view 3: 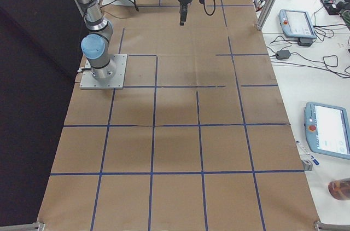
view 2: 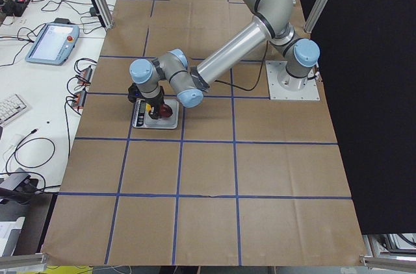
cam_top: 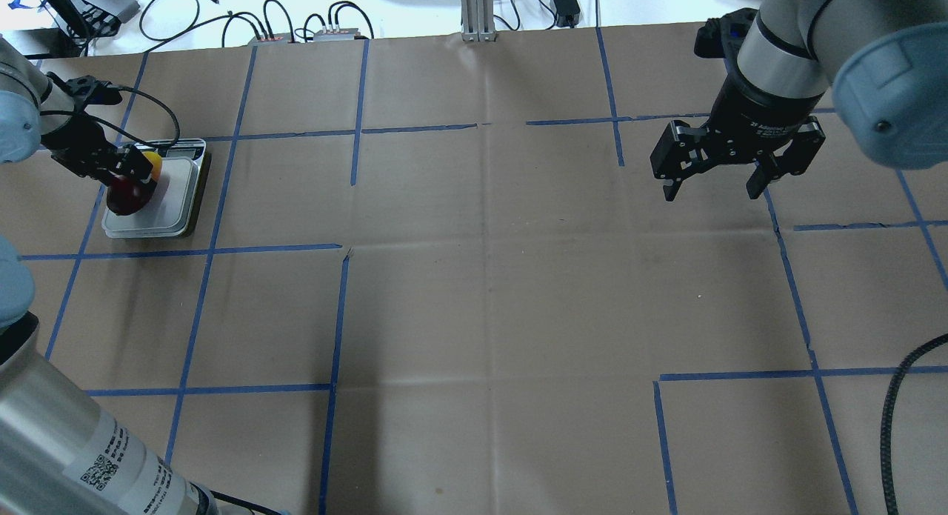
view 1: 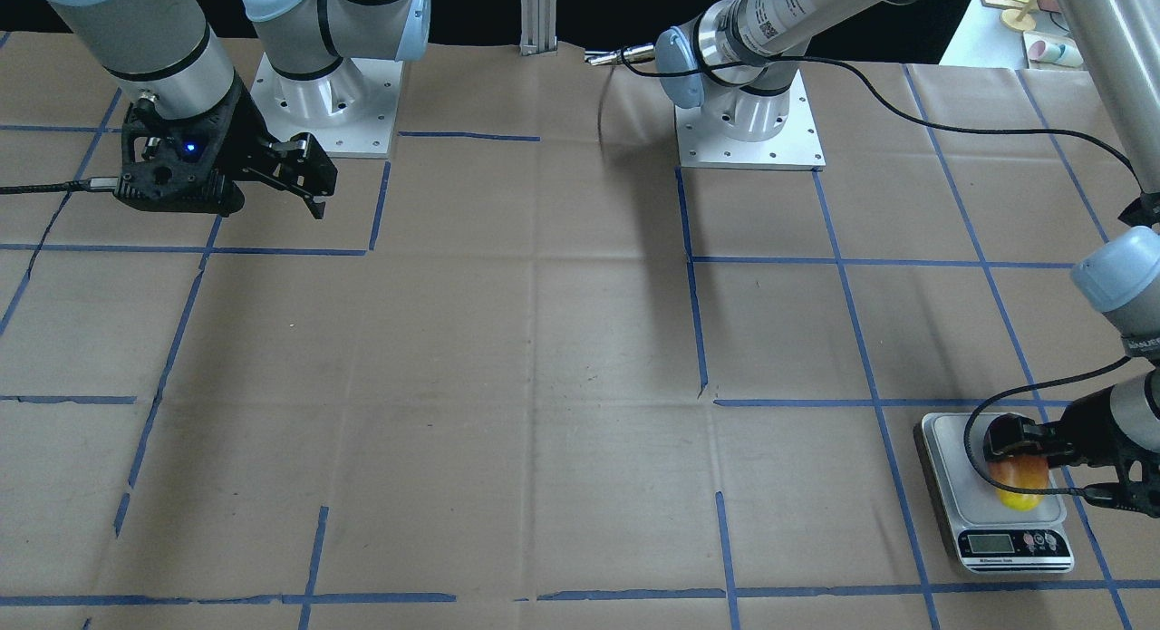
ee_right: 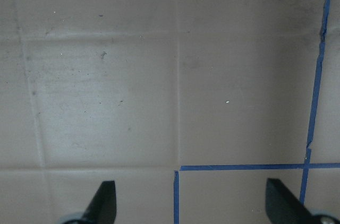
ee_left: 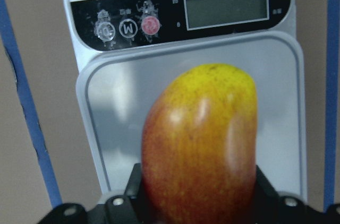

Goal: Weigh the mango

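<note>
The left gripper (view 1: 1022,471) is letting go of the mango (ee_left: 202,144) at the weighing plate of a small kitchen scale (view 1: 952,458), which is sitting near the table's far edge on the robot's left, on the far side from the robot. Its fingers (ee_left: 133,189) are opening at the fruit's red-orange sides. The mango is aligned lengthwise with its yellow end pointing toward the scale's display (ee_left: 226,6) and its dark red end back between the fingers. The display is showing no digits that can be read. Whether the fruit is resting its weight on the plate or hanging just above it cannot be told.

The right gripper (cam_top: 709,193) is hovering above the table (cam_top: 474,278) on the opposite side, well apart from the scale, with its fingers (ee_right: 103,200) spread wide and holding nothing (only brown paper and blue tape lines (ee_right: 239,167) are showing beneath it).
</note>
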Action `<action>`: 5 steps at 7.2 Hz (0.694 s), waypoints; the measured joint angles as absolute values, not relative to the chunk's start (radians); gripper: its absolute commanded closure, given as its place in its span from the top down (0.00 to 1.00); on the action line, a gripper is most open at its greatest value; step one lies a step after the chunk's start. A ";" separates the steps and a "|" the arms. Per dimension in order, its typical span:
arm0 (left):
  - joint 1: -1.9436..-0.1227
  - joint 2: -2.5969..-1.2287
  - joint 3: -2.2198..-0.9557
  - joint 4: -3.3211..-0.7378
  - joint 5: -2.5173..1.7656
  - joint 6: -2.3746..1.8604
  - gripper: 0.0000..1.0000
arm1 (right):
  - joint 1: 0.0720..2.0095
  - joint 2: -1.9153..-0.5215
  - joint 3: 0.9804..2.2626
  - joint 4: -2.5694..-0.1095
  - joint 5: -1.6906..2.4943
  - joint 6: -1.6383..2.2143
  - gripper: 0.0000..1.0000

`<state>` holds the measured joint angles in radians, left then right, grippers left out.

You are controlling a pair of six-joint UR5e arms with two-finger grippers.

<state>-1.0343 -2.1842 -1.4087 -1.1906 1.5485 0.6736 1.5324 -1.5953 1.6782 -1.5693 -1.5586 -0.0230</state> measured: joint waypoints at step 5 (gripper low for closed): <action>-1.147 -1.900 -1.422 -1.385 1.552 0.516 1.00 | 1.532 -1.595 1.678 -1.569 -1.559 -0.023 1.00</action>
